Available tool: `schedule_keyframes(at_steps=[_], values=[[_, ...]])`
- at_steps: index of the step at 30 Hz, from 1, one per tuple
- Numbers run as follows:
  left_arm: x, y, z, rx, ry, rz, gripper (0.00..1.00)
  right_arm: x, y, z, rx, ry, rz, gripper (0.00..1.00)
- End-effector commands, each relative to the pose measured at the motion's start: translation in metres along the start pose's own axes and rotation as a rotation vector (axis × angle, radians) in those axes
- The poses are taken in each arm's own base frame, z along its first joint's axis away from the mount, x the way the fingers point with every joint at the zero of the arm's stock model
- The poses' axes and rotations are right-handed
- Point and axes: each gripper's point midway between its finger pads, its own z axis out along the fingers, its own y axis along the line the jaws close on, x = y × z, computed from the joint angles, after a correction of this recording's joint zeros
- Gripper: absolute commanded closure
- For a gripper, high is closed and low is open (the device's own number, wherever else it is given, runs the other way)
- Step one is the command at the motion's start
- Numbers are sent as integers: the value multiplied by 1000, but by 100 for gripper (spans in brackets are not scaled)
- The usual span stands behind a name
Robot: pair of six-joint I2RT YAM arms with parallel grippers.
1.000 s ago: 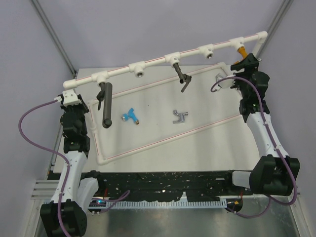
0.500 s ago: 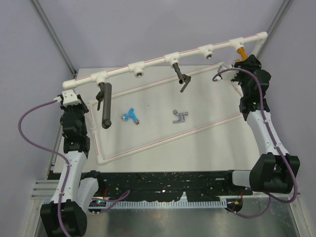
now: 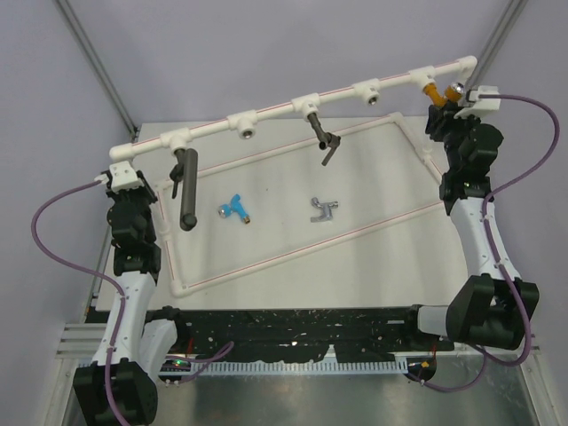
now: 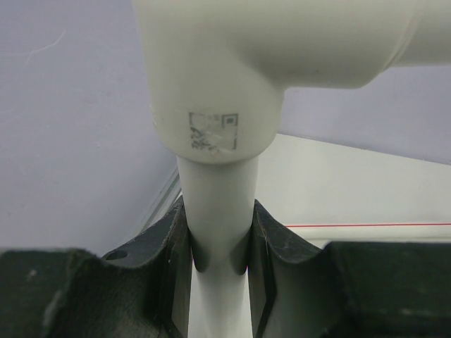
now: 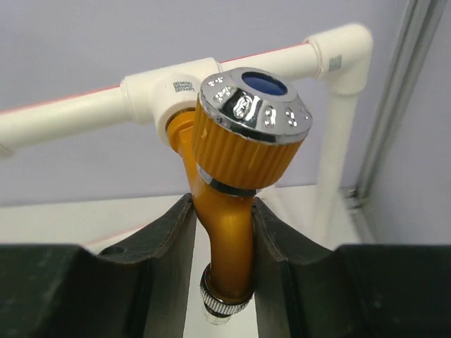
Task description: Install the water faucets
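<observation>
Grip: my right claw (image 5: pixel 223 215) just shut on the orange tap (image 3: pixel 432 91), upper right. My left claw (image 4: pixel 218 236) pinches the pipe (image 4: pixel 211 63); I'd twist next.

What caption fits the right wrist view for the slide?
Right claw shut on the orange-gold faucet, which sits in a tee of the white pipe.

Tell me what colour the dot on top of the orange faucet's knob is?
The dot is dark blue, best seen in the right wrist view.
</observation>
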Motion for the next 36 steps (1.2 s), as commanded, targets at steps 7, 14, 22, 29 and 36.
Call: schedule_keyframes(at_steps=[7, 14, 22, 29, 36], values=[[-39, 3, -2, -8, -132, -4, 100, -36, -13, 3, 3, -296, 1516, 95], [-38, 4, -3, -13, -130, 1, 100, -28, -18, 3, 0, -300, 1705, 70], [-39, 4, -2, -12, -133, 3, 100, -48, -42, -25, 32, -415, 1437, 25], [-39, 4, -2, -13, -133, 3, 100, -65, -70, -55, 110, -454, 972, 17], [-40, 5, -2, -17, -134, 4, 100, -98, -69, -62, 103, -348, 74, 11]])
